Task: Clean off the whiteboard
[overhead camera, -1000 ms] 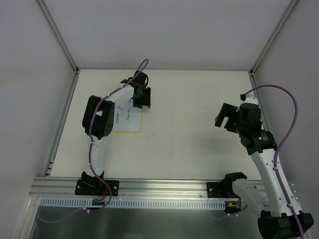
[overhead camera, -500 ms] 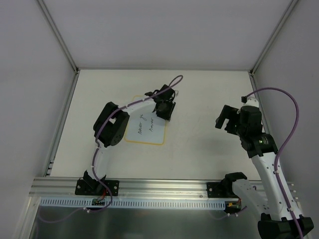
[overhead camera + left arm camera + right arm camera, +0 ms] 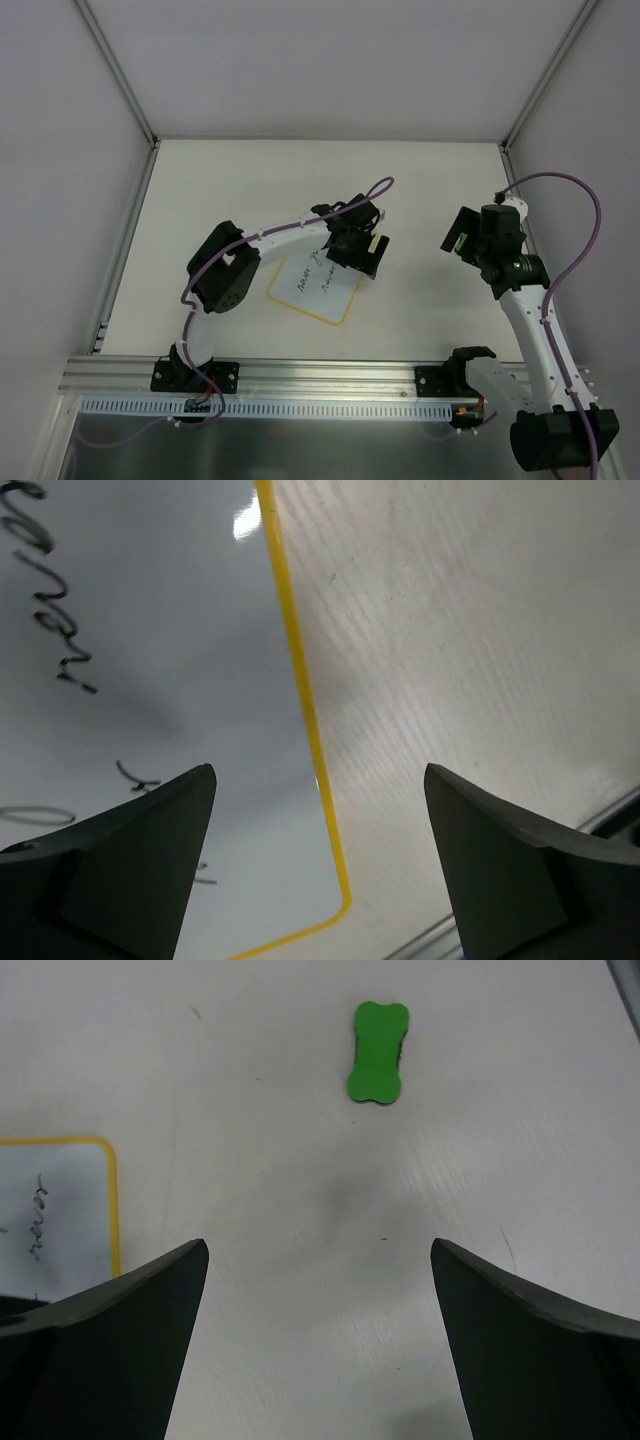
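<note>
Where the side-by-side arms reach out from their bases, the table is a flat off-white sheet, faintly scuffed and marked with small dark specks. Plain white walls close it in on three sides. Aluminium posts run up the corners, and a slotted aluminium rail crosses the near edge.

The whiteboard lies flat on the table near the centre, turned at an angle to the table's edges. It bears a few lines of black handwriting inside its thin yellow border.

The left tool sits over the board's far right corner with its fingers spread wide. In the left wrist view one finger is above the white face and the other above bare table, with the yellow border running between them. Whether either finger touches the surface cannot be told.

The right tool hangs over open table on the right side, its fingers likewise wide apart and holding nothing. Its camera looks down on a small green bone-shaped eraser lying flat on the table. The eraser is well apart from the whiteboard's rounded corner, which shows at the left of that view.
</note>
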Action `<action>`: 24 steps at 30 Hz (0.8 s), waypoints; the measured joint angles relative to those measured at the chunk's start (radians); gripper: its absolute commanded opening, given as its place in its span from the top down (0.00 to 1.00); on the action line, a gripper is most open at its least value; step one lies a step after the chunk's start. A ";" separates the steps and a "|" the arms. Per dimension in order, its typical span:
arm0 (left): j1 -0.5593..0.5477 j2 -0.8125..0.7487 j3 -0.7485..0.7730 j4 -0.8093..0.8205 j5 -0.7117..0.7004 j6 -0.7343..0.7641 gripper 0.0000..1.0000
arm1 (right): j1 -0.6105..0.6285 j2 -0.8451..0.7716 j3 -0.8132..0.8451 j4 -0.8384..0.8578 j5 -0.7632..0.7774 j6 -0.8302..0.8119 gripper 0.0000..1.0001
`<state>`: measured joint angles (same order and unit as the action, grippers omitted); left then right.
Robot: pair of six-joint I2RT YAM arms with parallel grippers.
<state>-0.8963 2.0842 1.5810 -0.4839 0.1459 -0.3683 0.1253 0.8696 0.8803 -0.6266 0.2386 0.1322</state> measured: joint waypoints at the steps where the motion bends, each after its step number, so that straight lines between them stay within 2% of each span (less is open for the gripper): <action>1: 0.006 -0.018 0.000 -0.009 -0.007 -0.008 0.02 | -0.019 0.025 0.000 0.000 0.013 0.011 0.01; 6: 0.071 -0.204 -0.021 -0.022 -0.058 -0.078 0.01 | -0.121 0.221 0.058 -0.007 0.057 0.047 0.01; 10: 0.157 -0.403 -0.117 -0.011 -0.096 -0.132 0.01 | -0.195 0.414 0.142 0.000 0.051 0.054 0.01; 13: 0.231 -0.516 -0.222 -0.008 -0.106 -0.168 0.01 | -0.240 0.551 0.201 0.018 0.021 0.050 0.06; 14: 0.259 -0.546 -0.263 -0.009 -0.107 -0.177 0.01 | -0.253 0.595 0.220 0.027 0.010 0.047 0.13; 19: 0.354 -0.640 -0.483 -0.027 -0.126 -0.222 0.01 | -0.290 0.750 0.280 0.060 -0.040 0.026 0.22; 20: 0.365 -0.657 -0.528 -0.036 -0.131 -0.226 0.01 | -0.296 0.778 0.293 0.064 -0.057 0.022 0.27; 24: 0.405 -0.719 -0.642 -0.048 -0.145 -0.249 0.02 | -0.308 0.853 0.311 0.092 -0.109 0.006 0.32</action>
<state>-0.4915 1.3647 0.9390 -0.5323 0.0010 -0.6178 -0.1825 1.7226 1.1908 -0.5343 0.1291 0.1387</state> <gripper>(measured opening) 0.985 0.700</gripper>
